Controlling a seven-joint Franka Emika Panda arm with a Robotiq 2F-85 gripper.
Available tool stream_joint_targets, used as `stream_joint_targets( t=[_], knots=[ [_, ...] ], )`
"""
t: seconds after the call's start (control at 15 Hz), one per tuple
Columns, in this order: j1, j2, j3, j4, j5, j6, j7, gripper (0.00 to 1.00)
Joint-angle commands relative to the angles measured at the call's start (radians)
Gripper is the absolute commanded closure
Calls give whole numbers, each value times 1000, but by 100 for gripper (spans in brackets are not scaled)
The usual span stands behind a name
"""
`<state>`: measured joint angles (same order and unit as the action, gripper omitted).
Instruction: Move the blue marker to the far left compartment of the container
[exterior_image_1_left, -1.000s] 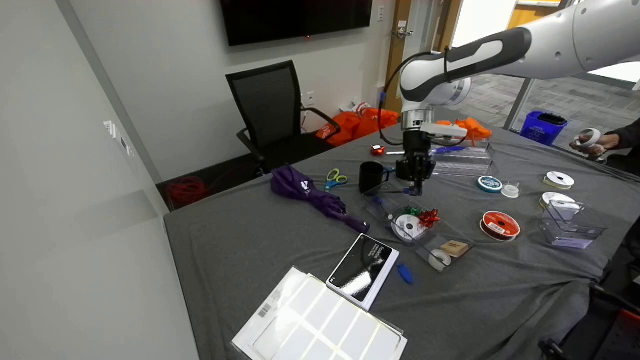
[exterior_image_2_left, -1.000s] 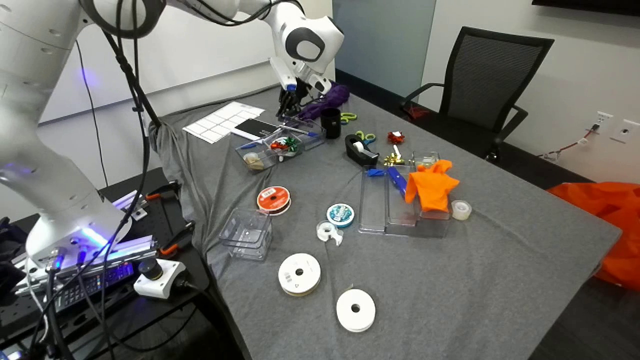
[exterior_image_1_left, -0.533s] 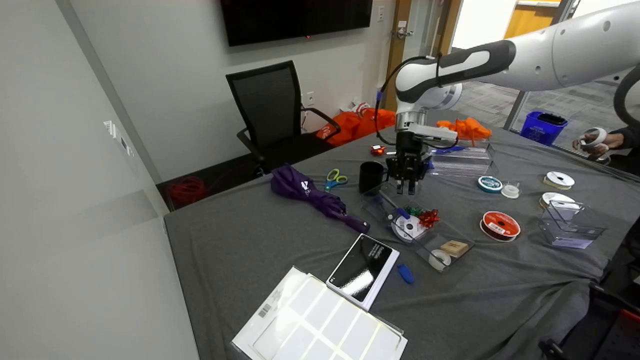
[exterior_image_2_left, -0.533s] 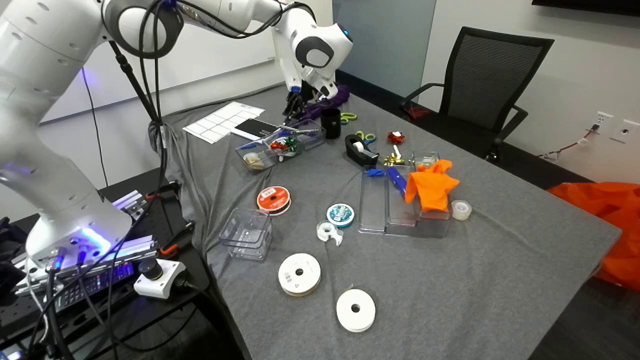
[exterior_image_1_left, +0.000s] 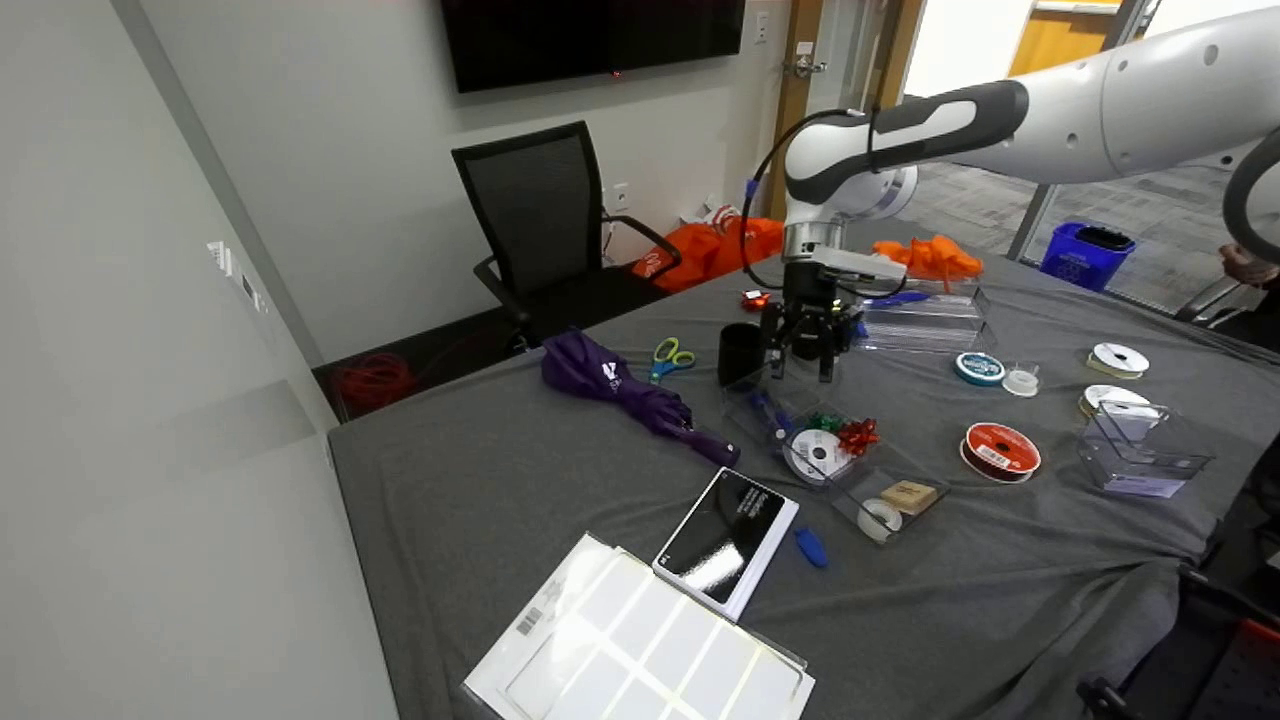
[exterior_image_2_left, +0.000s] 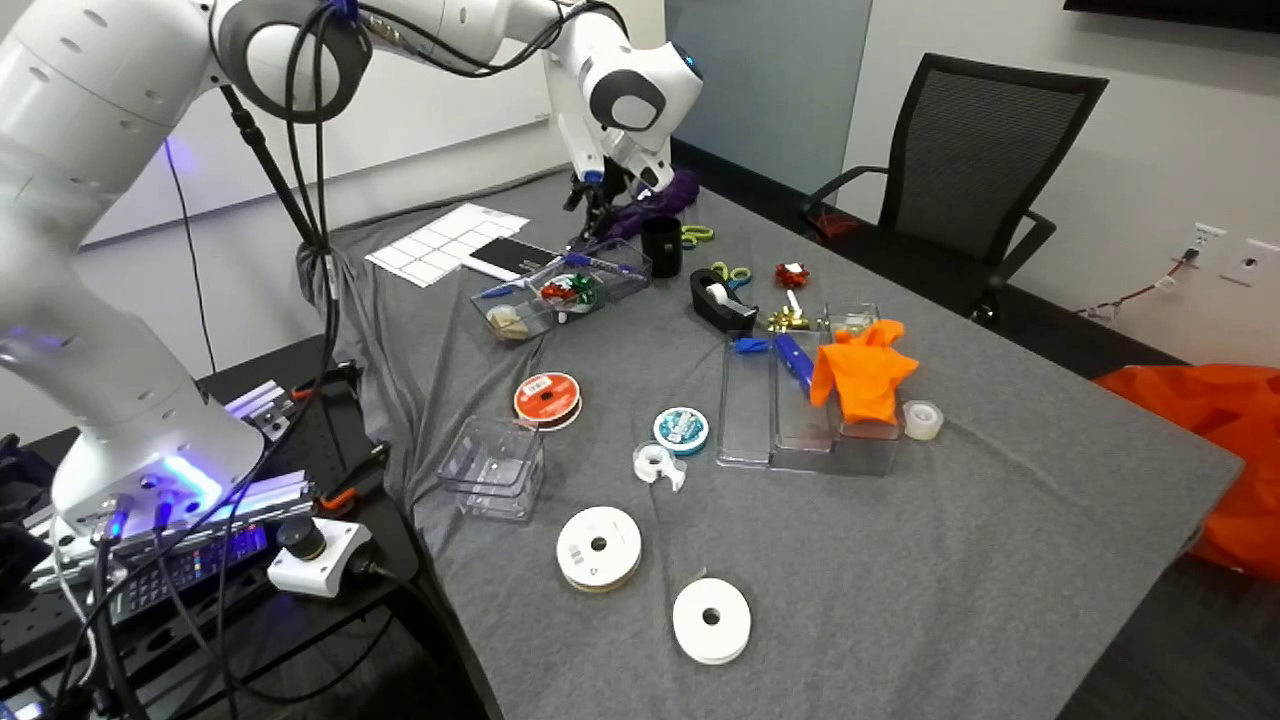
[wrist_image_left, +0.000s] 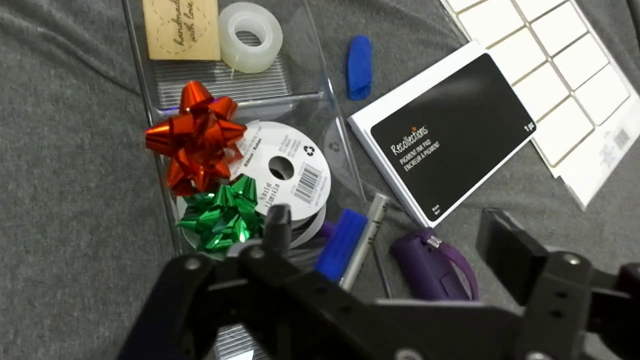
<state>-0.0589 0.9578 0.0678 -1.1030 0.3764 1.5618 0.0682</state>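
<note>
The blue marker (wrist_image_left: 341, 244) lies in the clear plastic tray (wrist_image_left: 265, 85), at the end nearest the black mug (exterior_image_1_left: 740, 352), just beside a silver pen (wrist_image_left: 363, 242). The gripper (exterior_image_1_left: 802, 370) hangs above that end, its jaws spread wide apart. Farther along the tray sit a green bow (wrist_image_left: 225, 215), a red bow (wrist_image_left: 200, 137), a ribbon spool (wrist_image_left: 306, 165) and a tape roll (wrist_image_left: 255, 59). An ink pad (wrist_image_left: 452, 137) lies near it.

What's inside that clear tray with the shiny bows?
The tray holds a tan block, tape roll, red bow, green bow, ribbon spool, blue marker and grey pen. In the wrist view the tool covers much of one end, hiding anything beneath.
</note>
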Motion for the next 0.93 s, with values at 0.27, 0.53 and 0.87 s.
stream_joint_targets(
  t=[0.27,0.53,0.87],
  knots=[
    [19,-235,-1,-308,-189,108,-350,0],
    [29,-365,7,-480,-304,262,-462,0],
    [3,-502,30,-712,-307,544,-579,0]
  ],
)
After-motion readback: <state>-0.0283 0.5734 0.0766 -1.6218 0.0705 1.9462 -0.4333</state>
